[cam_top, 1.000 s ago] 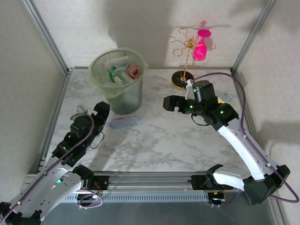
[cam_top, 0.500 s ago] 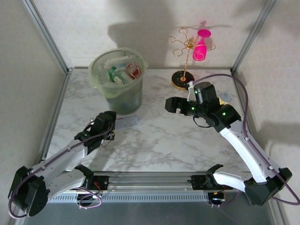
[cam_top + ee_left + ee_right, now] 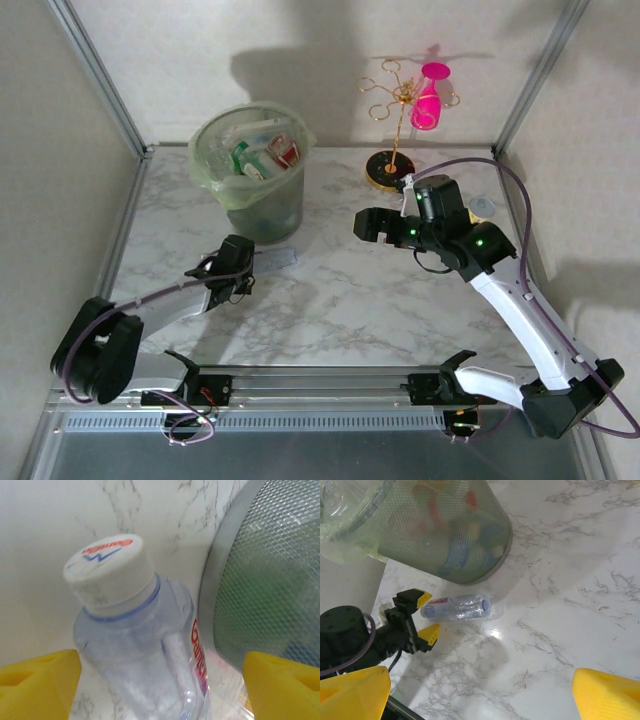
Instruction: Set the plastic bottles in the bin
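A clear plastic bottle [image 3: 272,260] with a white cap [image 3: 110,567] lies on its side on the marble table, just in front of the bin [image 3: 250,185]. My left gripper [image 3: 237,265] is down at table level and open. Its yellow fingertips [image 3: 37,685] straddle the bottle's body [image 3: 145,650] with a gap on the bin side, and the cap points away from it. From the right wrist, the bottle [image 3: 457,607] lies between the left gripper's [image 3: 426,616] fingers below the bin [image 3: 445,530]. Several bottles [image 3: 255,155] lie inside the bin. My right gripper [image 3: 365,222] hovers open and holds nothing.
A pink goblet [image 3: 430,100] hangs on a gold wire stand [image 3: 395,130] at the back right. A small pale-lidded cup [image 3: 482,207] sits by the right arm. The bin's mesh base [image 3: 270,580] is close to the right of the left fingers.
The left arm has stretched out low and brought its gripper down to the bottle, fingers now either side of it. The right arm has barely moved.
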Controlling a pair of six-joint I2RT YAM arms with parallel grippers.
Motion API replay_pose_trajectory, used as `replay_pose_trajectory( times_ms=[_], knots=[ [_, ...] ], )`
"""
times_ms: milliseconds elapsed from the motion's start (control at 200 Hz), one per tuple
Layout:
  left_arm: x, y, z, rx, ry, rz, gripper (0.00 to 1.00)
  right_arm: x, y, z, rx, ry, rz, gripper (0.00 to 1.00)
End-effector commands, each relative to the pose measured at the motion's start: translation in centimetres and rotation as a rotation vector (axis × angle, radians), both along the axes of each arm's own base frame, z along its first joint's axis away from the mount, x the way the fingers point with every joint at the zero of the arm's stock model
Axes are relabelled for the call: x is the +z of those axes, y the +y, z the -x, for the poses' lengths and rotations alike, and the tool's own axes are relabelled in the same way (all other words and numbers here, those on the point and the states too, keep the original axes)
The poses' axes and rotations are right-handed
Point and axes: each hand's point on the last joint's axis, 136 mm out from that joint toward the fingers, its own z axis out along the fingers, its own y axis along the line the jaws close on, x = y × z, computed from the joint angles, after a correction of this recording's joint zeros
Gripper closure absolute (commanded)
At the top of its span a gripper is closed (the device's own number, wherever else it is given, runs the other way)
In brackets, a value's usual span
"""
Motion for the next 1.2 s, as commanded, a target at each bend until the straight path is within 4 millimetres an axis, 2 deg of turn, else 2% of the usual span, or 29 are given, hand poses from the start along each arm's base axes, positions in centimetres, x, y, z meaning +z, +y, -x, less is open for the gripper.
replay_pose_trajectory(
  times_ms=[0, 230, 380, 511, 816, 941, 1056, 1191],
  knots=[
    [1.6, 0.1, -2.9, 0.016, -0.078, 0.003, 0.18, 1.4, -0.3, 0.0, -0.018, -0.031, -0.004, 0.06],
    [0.3, 1.2, -5.0, 0.017, -0.061, 0.005, 0.25, 1.4, -0.4, -0.1, -0.028, -0.026, -0.002, 0.06],
    [0.0, 0.9, -5.7, -0.013, -0.054, -0.015, 0.30, 1.5, -0.6, -0.3, -0.044, -0.029, 0.009, 0.06],
    [-0.9, 0.6, -5.5, -0.040, -0.027, -0.021, 0.36, 1.6, -0.6, -0.5, -0.047, -0.034, 0.015, 0.06],
    [0.9, 1.7, -4.0, -0.084, -0.037, -0.104, 0.52, 1.8, -0.9, -0.7, -0.054, -0.052, 0.021, 0.06],
    [2.4, 2.1, -3.4, -0.115, -0.057, -0.145, 0.53, 2.0, -0.9, -0.7, -0.056, -0.063, 0.017, 0.06],
    [4.7, 2.2, -3.0, -0.173, -0.094, -0.191, 0.53, 2.1, -1.0, -0.7, -0.054, -0.068, 0.019, 0.06],
    [9.8, 2.4, -2.2, -0.234, -0.205, -0.251, 0.53, 2.1, -1.1, -0.8, -0.056, -0.078, 0.028, 0.05]
  ],
)
